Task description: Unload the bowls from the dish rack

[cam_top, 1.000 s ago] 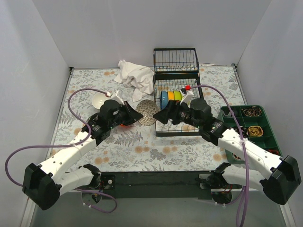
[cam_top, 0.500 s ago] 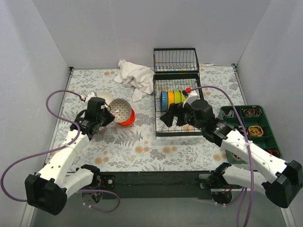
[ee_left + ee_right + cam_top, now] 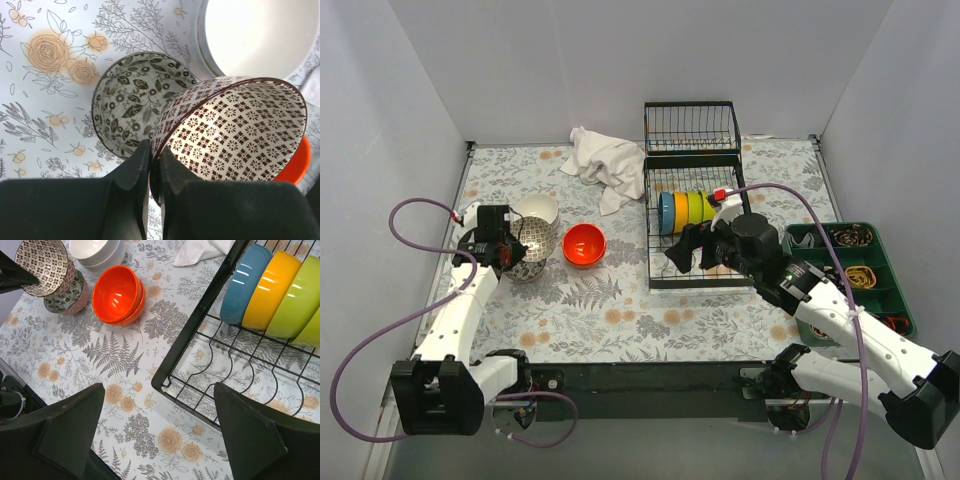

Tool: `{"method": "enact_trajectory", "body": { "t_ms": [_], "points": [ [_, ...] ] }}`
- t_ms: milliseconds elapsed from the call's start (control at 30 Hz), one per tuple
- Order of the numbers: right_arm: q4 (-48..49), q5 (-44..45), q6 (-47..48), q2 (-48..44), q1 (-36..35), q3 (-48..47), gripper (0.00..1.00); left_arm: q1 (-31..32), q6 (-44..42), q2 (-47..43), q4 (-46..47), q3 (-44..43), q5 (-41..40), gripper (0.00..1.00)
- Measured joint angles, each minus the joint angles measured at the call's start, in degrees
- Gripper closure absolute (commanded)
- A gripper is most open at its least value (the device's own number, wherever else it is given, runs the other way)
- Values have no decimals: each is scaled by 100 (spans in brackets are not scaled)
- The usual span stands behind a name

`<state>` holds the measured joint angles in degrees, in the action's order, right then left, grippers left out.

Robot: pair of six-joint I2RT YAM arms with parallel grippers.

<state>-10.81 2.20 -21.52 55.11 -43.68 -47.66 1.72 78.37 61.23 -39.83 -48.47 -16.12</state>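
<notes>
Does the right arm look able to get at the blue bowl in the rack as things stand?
Probably yes. The right gripper hangs open over the dish rack corner. The blue bowl ends the row, with only bare prongs before it.

In the left wrist view, the patterned bowl hides most of the orange bowl behind it

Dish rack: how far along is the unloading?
Done: orange bowl, white bowl and leaf-patterned bowl sit on the table. In hand: left gripper shut on the rim of the diamond-patterned bowl. Left: blue bowl, yellow bowl and green bowl in the dish rack; right gripper open at its front corner.
</notes>
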Motion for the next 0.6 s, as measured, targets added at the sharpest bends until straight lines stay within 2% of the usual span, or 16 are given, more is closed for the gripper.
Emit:
{"method": "enact_trajectory", "body": {
  "t_ms": [300,467,600],
  "points": [
    [-164,111,219,-313,0,157,2,-887,-125,446,313,166,122,100],
    [-302,203,243,-358,0,249,1,-1121,-133,549,437,442,396,100],
    [-306,221,247,-354,0,249,1,-1163,-140,564,435,538,612,87]
  ]
}}
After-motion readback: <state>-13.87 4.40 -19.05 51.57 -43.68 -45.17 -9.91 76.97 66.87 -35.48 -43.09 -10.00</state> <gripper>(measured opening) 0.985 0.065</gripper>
